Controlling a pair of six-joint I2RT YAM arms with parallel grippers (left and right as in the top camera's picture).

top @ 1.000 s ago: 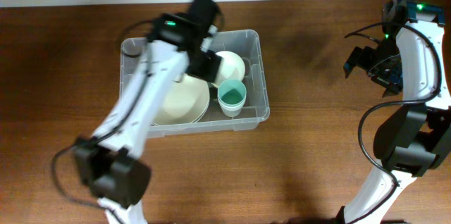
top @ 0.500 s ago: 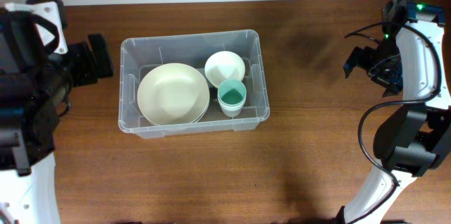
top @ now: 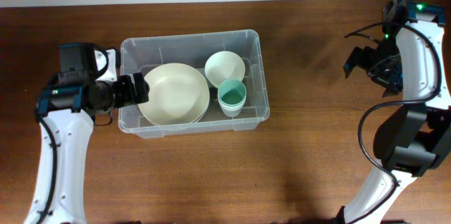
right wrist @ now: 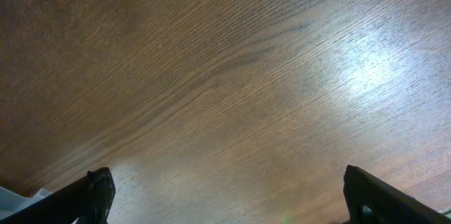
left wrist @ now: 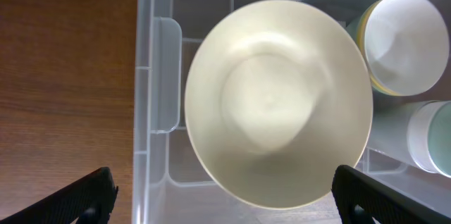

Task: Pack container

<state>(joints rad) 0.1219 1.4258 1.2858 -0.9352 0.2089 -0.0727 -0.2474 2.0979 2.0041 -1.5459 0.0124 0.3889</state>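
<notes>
The clear plastic container (top: 190, 39) sits at the table's middle left. It holds a large cream plate (top: 175, 95), a white bowl (top: 225, 67) and a teal cup (top: 232, 97). My left gripper (top: 139, 89) is open and empty over the container's left wall. In the left wrist view (left wrist: 225, 210) its jaws stand wide on either side of the plate (left wrist: 278, 104), with the container wall (left wrist: 146, 76), bowl (left wrist: 405, 41) and cup (left wrist: 433, 136) also in view. My right gripper (top: 359, 60) is open and empty at the far right, over bare wood (right wrist: 225, 203).
The wooden table (top: 317, 146) surrounds the container. The table's back edge runs along the top of the overhead view. The right arm's base (top: 312, 223) stands at the bottom edge.
My left arm has pulled back from over the container, swung out to the left, and now has its gripper at the container's left wall. The right arm has not moved.
</notes>
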